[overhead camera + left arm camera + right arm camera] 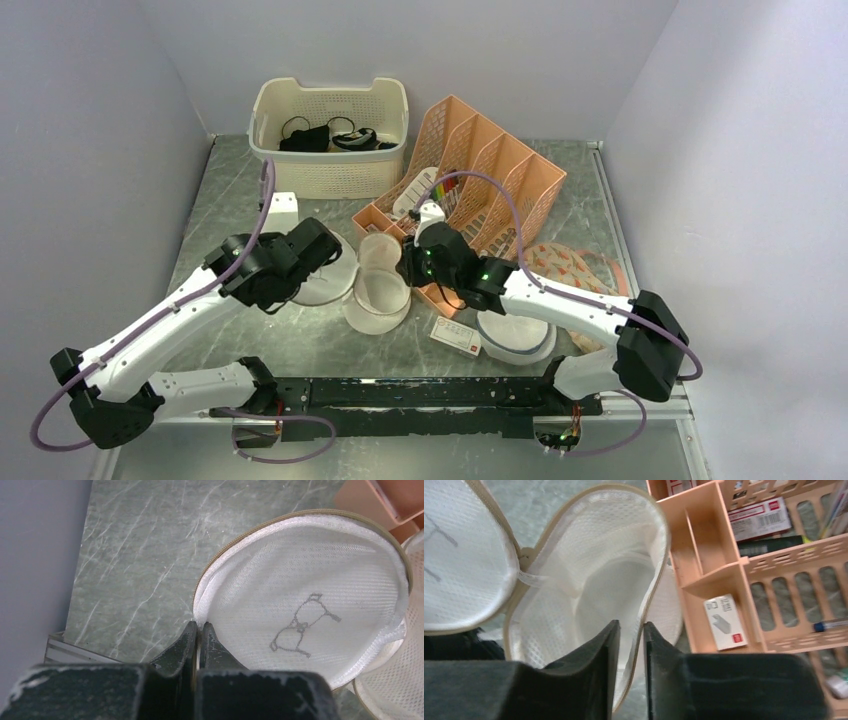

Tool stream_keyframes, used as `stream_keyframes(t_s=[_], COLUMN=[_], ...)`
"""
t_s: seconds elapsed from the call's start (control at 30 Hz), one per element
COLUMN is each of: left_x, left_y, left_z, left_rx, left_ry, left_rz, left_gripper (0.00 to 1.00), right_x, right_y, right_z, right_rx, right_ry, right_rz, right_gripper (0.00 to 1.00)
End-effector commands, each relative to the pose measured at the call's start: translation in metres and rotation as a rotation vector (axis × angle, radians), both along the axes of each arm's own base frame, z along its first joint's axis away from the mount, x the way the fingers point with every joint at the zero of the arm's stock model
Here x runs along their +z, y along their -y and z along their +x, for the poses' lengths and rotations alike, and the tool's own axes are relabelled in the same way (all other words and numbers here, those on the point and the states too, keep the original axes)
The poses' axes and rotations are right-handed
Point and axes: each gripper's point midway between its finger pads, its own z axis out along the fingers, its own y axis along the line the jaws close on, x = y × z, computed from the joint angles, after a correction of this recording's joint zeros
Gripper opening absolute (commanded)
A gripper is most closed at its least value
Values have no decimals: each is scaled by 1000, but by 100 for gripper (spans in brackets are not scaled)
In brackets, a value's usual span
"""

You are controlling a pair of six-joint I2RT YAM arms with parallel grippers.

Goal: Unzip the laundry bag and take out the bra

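The laundry bag [378, 290] stands unzipped mid-table, a white mesh cylinder with tan zipper rim. Its round lid [330, 283] is folded out to the left. My left gripper [279, 267] is shut on the lid's edge [199, 626]; the lid [300, 580] bears a stitched bra outline. My right gripper [405, 268] is opening at the right rim of the bag's body [630, 625]. The inside of the bag [614, 580] shows only white mesh. Two dark cloths with thin loops [305, 137] lie in the far basket; I cannot tell which is the bra.
A cream perforated basket [330, 170] stands at the back. An orange file organiser [490, 170] sits right behind the bag. A white mesh disc with grey-blue rim [515, 345] and a card [455, 336] lie under my right arm. The white block at left is part of my left arm.
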Motion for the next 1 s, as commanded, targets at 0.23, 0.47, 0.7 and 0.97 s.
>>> stream_keyframes(t_s=[0.23,0.47,0.7,0.97], left_x=[-5,-3,0,-6], left_y=[10,17,26,36], left_z=[6,9,10,4], left_rx=[-116,-166,-193,-238], left_ry=[39,31,43,23], left_rz=[-14,-13,-61,-121], left_gripper=[7,7,7,7], right_x=[67,99,98,73], right_y=[3,-31,-87,-110], right_z=[5,23,14,4], right_rx=[169,382,746,865], right_ry=[138,186,136,9], right_rz=[-51,140,338,467], right_gripper=[80,92,81,47])
